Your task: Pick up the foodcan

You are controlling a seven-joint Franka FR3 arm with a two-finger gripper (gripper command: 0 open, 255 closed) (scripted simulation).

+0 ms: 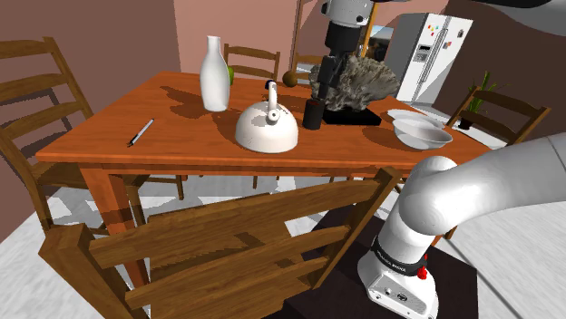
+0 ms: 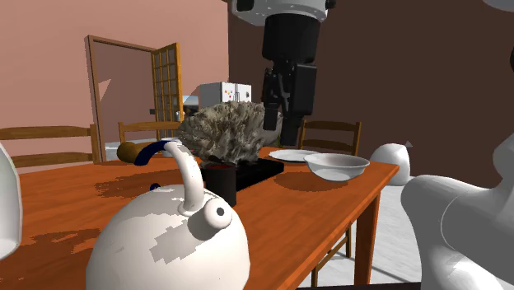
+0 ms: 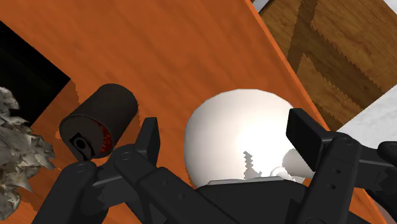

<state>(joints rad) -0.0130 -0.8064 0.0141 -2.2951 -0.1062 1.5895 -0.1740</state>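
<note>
The foodcan (image 1: 313,115) is a short dark cylinder standing on the wooden table (image 1: 181,136), between a white kettle (image 1: 266,127) and a shaggy grey object on a black base (image 1: 358,82). My gripper (image 1: 325,89) hangs open in the air just above the can and holds nothing. In the second exterior view the gripper (image 2: 290,132) is above and to the right of the can (image 2: 220,183). The wrist view looks down past the spread fingers of the gripper (image 3: 229,137): the can (image 3: 102,121) lies outside one finger, and the kettle (image 3: 248,137) shows between them, below.
A white bottle (image 1: 214,74) stands at the back and a pen (image 1: 141,132) lies towards the shoulder view's left. A white bowl (image 1: 422,136) and a plate (image 1: 404,115) sit at its right. Wooden chairs (image 1: 245,254) ring the table.
</note>
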